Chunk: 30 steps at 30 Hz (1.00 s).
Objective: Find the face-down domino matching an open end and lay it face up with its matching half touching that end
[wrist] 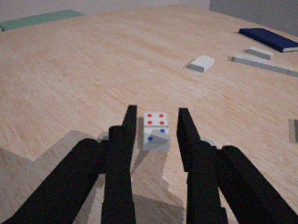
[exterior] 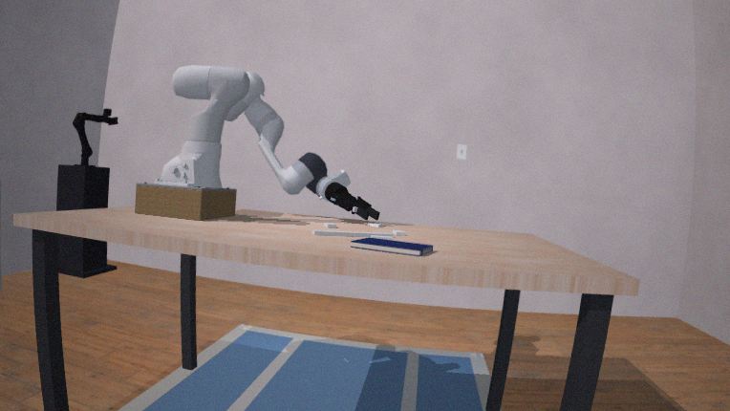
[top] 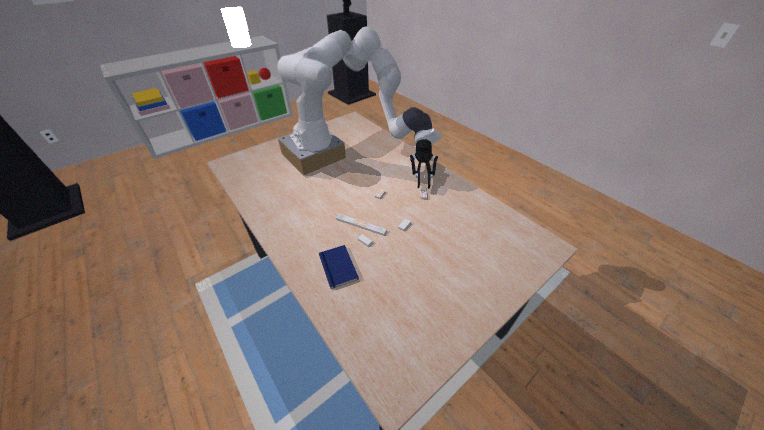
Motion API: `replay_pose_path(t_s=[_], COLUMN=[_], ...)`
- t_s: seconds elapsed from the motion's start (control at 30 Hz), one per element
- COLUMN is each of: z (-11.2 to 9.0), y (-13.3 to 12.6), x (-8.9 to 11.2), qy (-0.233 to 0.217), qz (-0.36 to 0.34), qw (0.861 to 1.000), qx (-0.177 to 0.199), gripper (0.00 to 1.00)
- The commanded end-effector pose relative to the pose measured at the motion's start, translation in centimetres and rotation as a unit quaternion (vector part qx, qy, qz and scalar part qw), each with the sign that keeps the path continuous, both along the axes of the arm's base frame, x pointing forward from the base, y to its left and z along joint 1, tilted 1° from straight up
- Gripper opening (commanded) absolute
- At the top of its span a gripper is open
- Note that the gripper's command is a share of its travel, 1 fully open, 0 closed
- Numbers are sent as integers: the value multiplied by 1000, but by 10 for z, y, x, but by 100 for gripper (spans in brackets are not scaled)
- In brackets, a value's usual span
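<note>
The line of dominoes [top: 361, 224] lies flat near the table's middle; it also shows in the wrist view [wrist: 262, 63]. Three white face-down dominoes lie around it: one at the back [top: 380, 194], one to the right [top: 404, 224], one in front [top: 364, 240]. A further domino [top: 423, 194] [wrist: 157, 131] lies flat and face up, with red and blue pips. My gripper [top: 425, 186] is tilted low over it. The fingers stand partly open on either side of its near end, with a gap on each side.
A dark blue book [top: 338, 266] lies flat in front of the line. The arm's base block [top: 311, 152] stands at the table's back edge. A shelf with coloured bins [top: 203, 96] stands beyond the table.
</note>
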<state>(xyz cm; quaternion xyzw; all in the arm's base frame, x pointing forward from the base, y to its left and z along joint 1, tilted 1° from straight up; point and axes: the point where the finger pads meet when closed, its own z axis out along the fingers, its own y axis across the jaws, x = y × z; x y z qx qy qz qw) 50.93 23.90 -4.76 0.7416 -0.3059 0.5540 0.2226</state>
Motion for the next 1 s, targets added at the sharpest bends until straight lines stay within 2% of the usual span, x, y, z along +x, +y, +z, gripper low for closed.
replay_pose_path(t_s=[0.0, 0.3, 0.7, 0.97], z=[9, 23, 26, 36], y=[5, 19, 21, 20], x=[-8, -22, -23, -23], qy=[-1, -1, 0, 8], qz=[-3, -3, -3, -3], qw=[1000, 1000, 1000, 1000], qx=[-2, -2, -1, 7], gripper=[33, 33, 33, 33])
